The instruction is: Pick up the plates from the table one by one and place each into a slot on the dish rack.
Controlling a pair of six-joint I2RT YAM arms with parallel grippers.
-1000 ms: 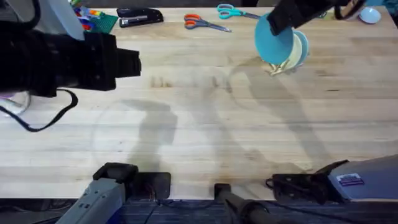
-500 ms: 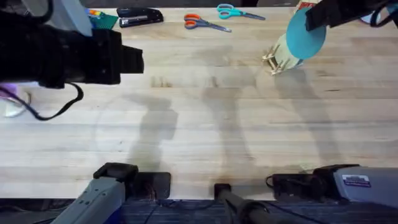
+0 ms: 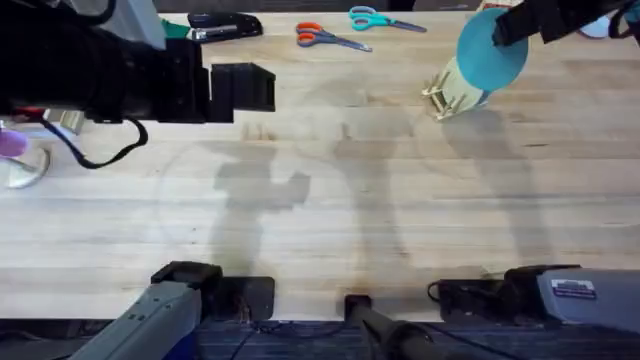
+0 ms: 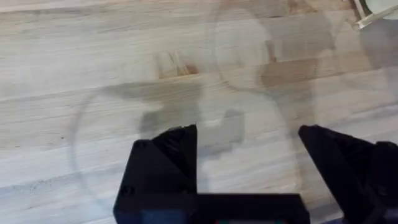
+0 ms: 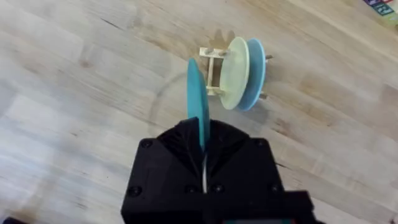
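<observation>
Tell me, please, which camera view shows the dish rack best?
The right wrist view: the dish rack shows its pegs, with the pale yellow plate and a light blue plate standing in it. Overhead, the held teal plate partly covers it. The left wrist view catches a corner.

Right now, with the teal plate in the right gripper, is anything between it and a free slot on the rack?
Nothing visible blocks it. The right gripper holds the teal plate on edge, apart from the dish rack. The pale yellow plate and a light blue plate fill the far slots; the near pegs look free.
</observation>
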